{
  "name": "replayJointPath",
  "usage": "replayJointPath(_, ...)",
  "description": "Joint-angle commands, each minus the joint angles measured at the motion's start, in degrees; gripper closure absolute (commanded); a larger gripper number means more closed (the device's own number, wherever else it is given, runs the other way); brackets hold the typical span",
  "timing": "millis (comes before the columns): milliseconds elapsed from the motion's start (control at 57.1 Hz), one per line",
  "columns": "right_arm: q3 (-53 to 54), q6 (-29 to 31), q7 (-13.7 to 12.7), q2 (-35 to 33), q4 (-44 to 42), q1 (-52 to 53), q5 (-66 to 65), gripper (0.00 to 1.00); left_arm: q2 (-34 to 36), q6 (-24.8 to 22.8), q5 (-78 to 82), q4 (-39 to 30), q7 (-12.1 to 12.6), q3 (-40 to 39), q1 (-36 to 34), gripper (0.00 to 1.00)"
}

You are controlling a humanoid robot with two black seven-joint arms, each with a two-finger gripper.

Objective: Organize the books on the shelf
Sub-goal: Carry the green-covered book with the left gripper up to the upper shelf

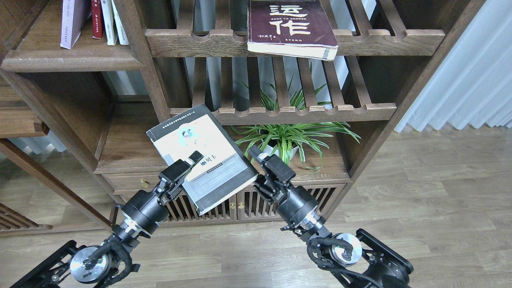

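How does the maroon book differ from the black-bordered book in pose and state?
The maroon book lies flat on a slatted rack, its near corner overhanging the front rail; the black-bordered book is tilted in the air, resting on nothing.
No gripper touches the maroon book; the left gripper is shut on the black-bordered book, while the right gripper is beside it, apart.
Both show their front covers.

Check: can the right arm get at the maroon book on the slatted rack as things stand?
Probably yes. The right gripper is off the black-bordered book, which the left gripper holds, and nothing blocks the way up to the maroon book.
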Motion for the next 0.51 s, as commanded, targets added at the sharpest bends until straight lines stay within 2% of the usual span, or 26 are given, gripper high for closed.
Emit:
replayJointPath(0,0.4,0.0,0.7,-0.3,0.0,0.1,-0.1,0.17,3.5,0.0,3.0,-1.6,1.1,-0.5,-0.5,1.0)
replayJointPath(175,0.5,0.0,1.5,-0.4,-0.3,0.1,-0.2,0.17,9.9,0.0,4.1,-2.1,1.7,-1.0,-1.4,1.0)
replayJointPath(280,0.4,0.0,3.3,-0.4,-0.3,0.1,-0.3,0.17,12.9,0.0,4.4,-2.1,4.0,-2.1,-2.3,1.0)
replayJointPath(490,0.3,0.0,3.5,-0.7,-0.3,0.2,-0.7,0.17,13.8,0.0,4.9,-2.1,7.9,-8.1,-4.6,1.0)
